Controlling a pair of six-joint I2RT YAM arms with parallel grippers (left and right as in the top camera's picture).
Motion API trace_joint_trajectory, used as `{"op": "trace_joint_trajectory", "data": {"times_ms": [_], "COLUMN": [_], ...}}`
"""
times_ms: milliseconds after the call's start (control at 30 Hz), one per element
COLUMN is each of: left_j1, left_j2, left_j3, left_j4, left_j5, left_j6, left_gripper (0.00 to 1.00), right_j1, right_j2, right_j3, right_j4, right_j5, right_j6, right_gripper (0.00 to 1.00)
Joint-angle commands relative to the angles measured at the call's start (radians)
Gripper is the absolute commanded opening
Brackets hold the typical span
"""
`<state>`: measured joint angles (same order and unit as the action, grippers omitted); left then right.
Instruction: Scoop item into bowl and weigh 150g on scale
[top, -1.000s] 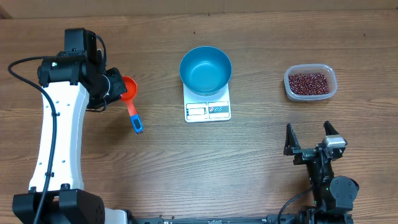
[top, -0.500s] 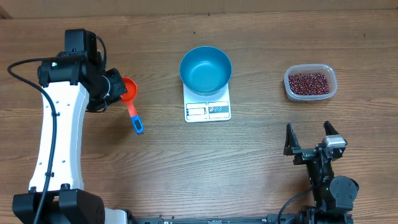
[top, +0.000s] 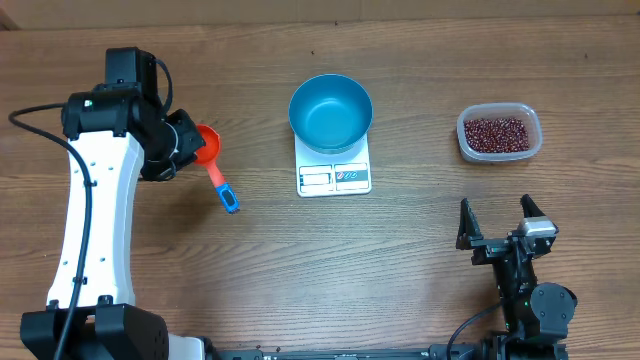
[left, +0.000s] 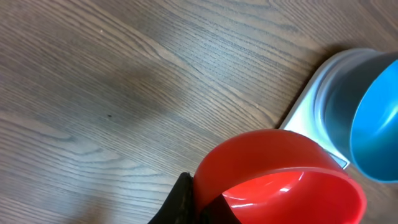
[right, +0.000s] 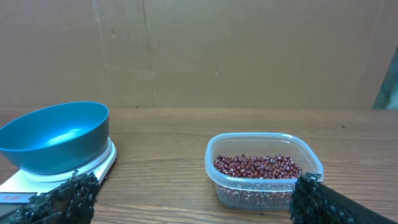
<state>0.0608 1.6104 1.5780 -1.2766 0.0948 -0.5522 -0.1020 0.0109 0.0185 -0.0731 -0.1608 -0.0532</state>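
1. nearest, at the front right of the bench (top: 390, 260), the right tool (top: 495, 210) stands with its jaws spread wide and nothing between them.
2. further back on the left, the left tool (top: 190, 145) is clamped tight on the rim of an orange-red scoop (top: 207, 143). the scoop's cup is empty, and its blue-tipped handle slants toward the front.
3. straight beyond the right tool, well apart from it, a clear tub (top: 464, 140) holds the beans (top: 497, 132) (every one of them in there). they lie across the bench from the scoop.
4. between the two sides, the white scale (top: 334, 178) carries the blue bowl (top: 330, 118), which is empty, on its far part.
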Motion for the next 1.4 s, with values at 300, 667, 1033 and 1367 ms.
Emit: {"op": "trace_joint_trajectory", "data": {"times_ms": [300, 667, 1033, 1367], "left_j1": [-0.143, -0.247, -0.356, -0.383], "left_j2": [-0.019, -0.019, -0.019, -0.019], "left_j3": [0.008, 0.008, 0.008, 0.008], "left_j4": [-0.015, 0.023, 0.029, 0.048], "left_j5": [0.007, 0.048, 0.051, 0.053], "left_j6": [-0.347, -0.51, -0.707, -0.817], "left_gripper": [0.04, 0.04, 0.04, 0.04], "right_j1": [0.006, 0.006, 0.006, 0.006], "right_j2": [-0.008, -0.008, -0.008, -0.008], "right_j3": [-0.011, -0.011, -0.01, -0.008], "right_j4": [0.06, 0.047, 0.234, 0.262], "right_j5": [-0.01, -0.249, -0.418, -0.334], "right_j6": [0.0, 0.0, 0.168, 0.425], "right_gripper": [1.0, 1.0, 1.0, 1.0]}}
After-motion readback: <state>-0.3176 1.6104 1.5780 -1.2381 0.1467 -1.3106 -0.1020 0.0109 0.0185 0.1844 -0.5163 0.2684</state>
